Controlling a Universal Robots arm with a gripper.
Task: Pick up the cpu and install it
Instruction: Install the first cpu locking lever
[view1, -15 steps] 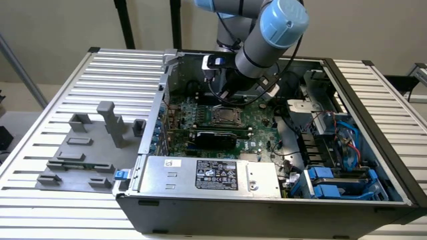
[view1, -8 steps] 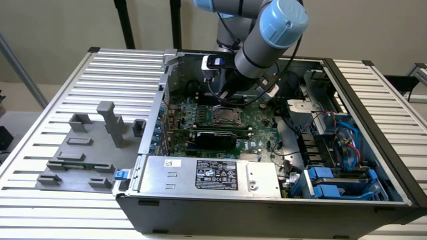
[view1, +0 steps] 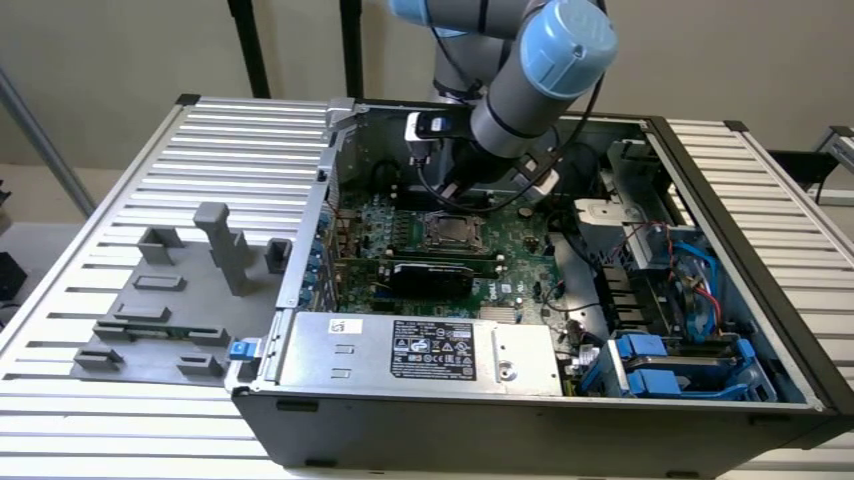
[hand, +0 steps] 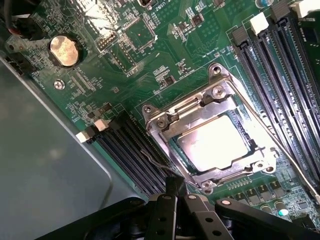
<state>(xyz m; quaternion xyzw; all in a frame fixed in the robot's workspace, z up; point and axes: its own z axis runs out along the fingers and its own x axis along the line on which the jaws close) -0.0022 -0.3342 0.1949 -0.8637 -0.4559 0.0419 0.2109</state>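
The cpu (hand: 216, 143), a small square chip with a silvery top, lies flat inside the socket's metal frame (hand: 165, 122) on the green motherboard (hand: 165, 55). My gripper (hand: 176, 184) is shut, its dark fingers pressed together just off the frame's corner. Their tips end beside the thin wire lever (hand: 156, 161) that runs along the socket. I see nothing held between the fingers. In the exterior view the arm (view1: 534, 90) reaches down into the open computer case over the socket (view1: 447, 232).
Black memory slots (hand: 280, 75) flank the socket on both sides. A coin battery (hand: 64, 51) sits on the board. A silver power supply box (view1: 420, 352) fills the case's near side, with cables and blue drive bays (view1: 681, 365) at the exterior view's right. A grey fixture (view1: 174, 300) lies outside the case.
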